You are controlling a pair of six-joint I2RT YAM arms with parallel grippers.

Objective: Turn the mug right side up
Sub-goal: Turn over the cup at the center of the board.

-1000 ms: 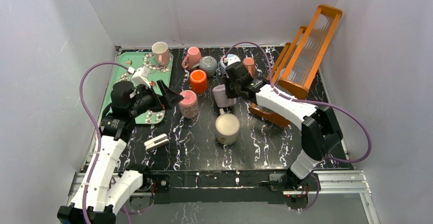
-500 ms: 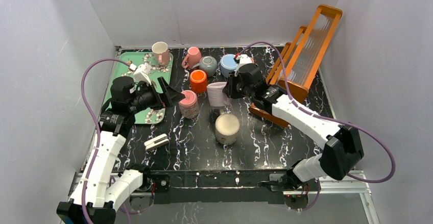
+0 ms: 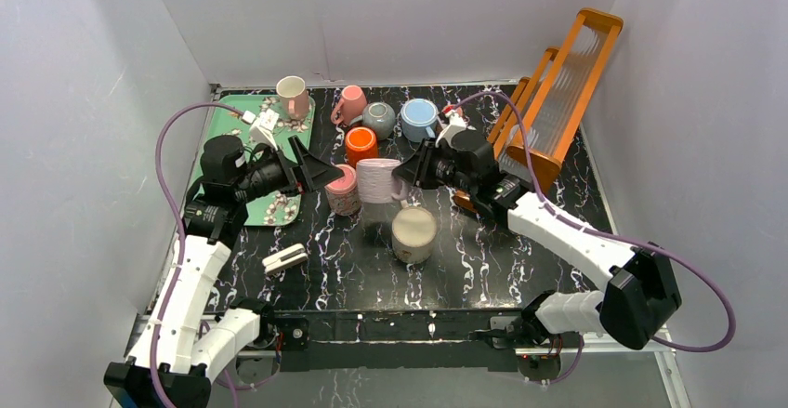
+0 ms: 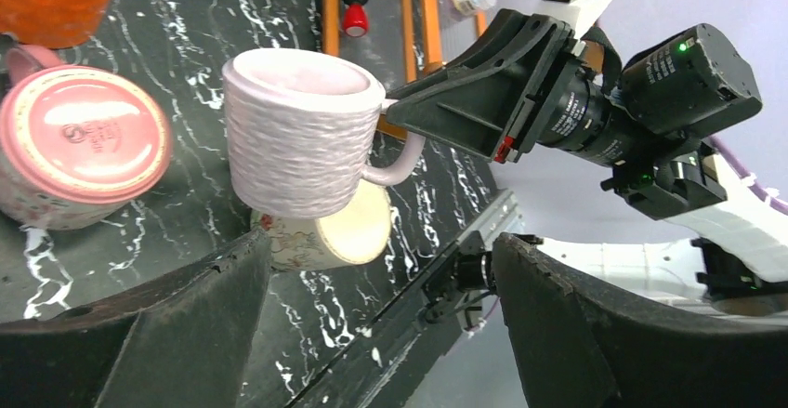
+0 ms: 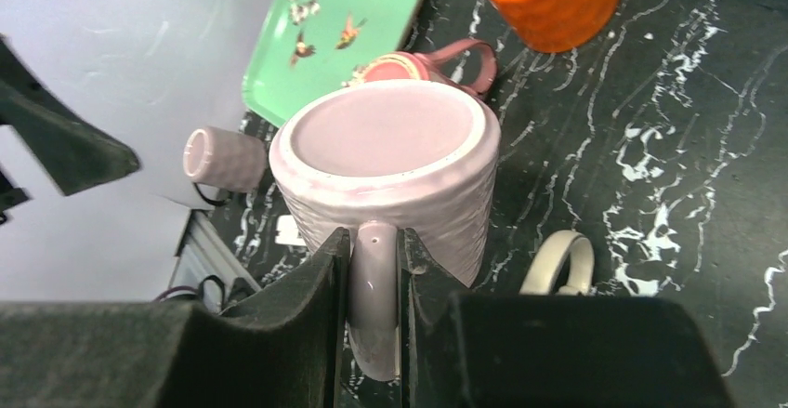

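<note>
my right hand (image 3: 402,172) pinches the mug (image 3: 375,181) by its handle (image 5: 375,306), aloft over the counter (image 3: 483,259) near my spread left hand (image 3: 318,176); such a thin grip could let it swivel and drop while turning.

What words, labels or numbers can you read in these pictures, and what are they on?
Nothing reads clearly.
Stamp on the base of the upside-down pink mug: too small to read.
White lettering around the right wrist camera lens: too blurred to read.
The lilac mug in the right gripper shows no text.
</note>
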